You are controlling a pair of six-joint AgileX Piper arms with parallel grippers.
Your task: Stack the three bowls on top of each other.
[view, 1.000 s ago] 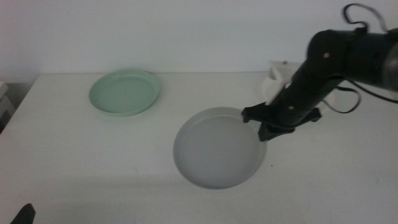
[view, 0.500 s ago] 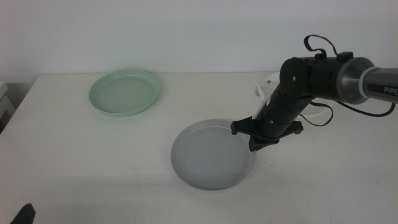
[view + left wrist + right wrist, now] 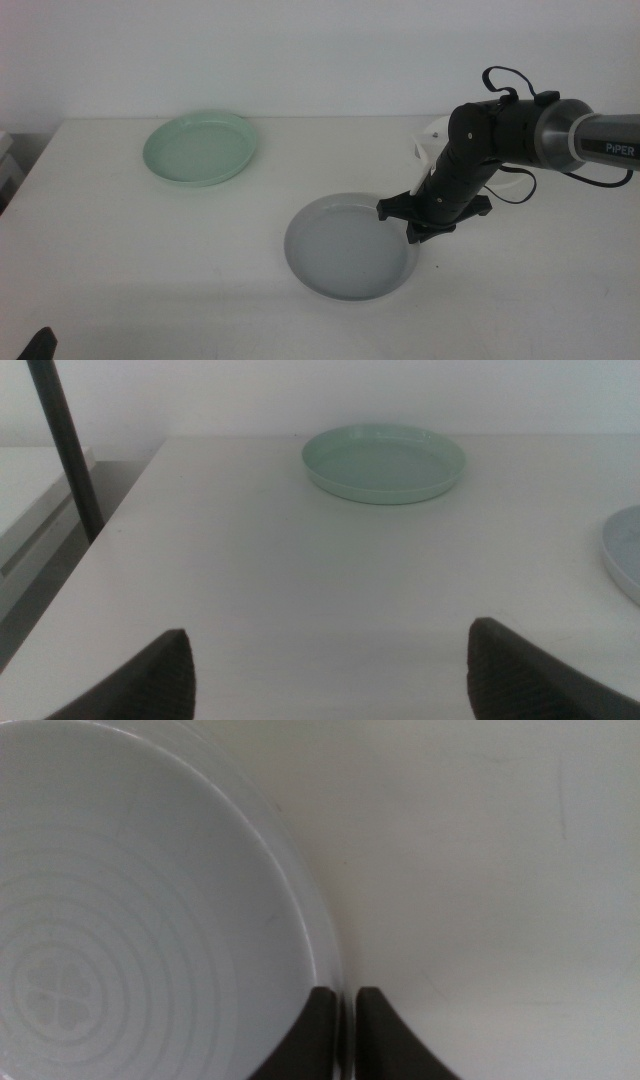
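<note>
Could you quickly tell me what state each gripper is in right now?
Left gripper: open, holding nothing, waiting at the table's near edge.
Right gripper: closed on the grey bowl's rim.

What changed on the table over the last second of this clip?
The right gripper, shut on the grey bowl's rim, swung its arm lower and drew back. The grey bowl shifted slightly with it, first toward the near left, then a little right. The mint green bowl stayed put at the far left, the white bowl stayed behind the right arm, and the left gripper kept waiting at the near left edge, jaws open.
</note>
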